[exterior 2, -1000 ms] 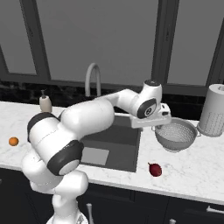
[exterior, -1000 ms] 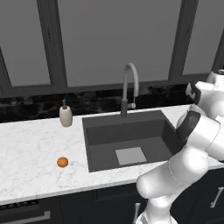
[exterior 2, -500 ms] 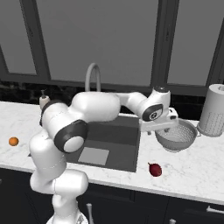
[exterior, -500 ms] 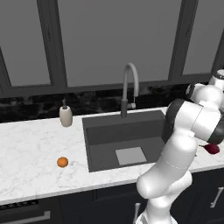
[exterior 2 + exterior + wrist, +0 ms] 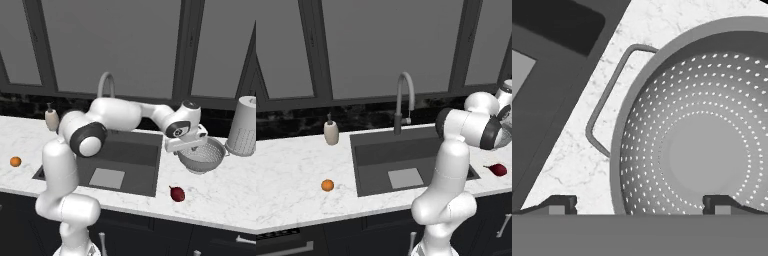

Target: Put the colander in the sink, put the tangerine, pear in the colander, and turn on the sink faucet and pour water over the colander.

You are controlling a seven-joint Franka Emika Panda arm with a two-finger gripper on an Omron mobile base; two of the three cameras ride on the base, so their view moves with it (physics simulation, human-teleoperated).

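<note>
Left base view: the tangerine [image 5: 327, 185] lies at 9 o'clock of the sink [image 5: 406, 159], the pear [image 5: 498, 169] at 3.
Right base view: the colander [image 5: 201, 156] sits on the tabletop [image 5: 220, 192] under the gripper [image 5: 186, 145].
Hand view: jaws wide open, holding nothing, straddling the colander's rim.

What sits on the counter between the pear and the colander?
Nothing: bare marble separates the pear from the colander in the right base view.

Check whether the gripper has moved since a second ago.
Yes. In the right base view the gripper has swung rightward away from the sink and now sits, jaws open, over the near-left rim of the colander on the counter.
</note>
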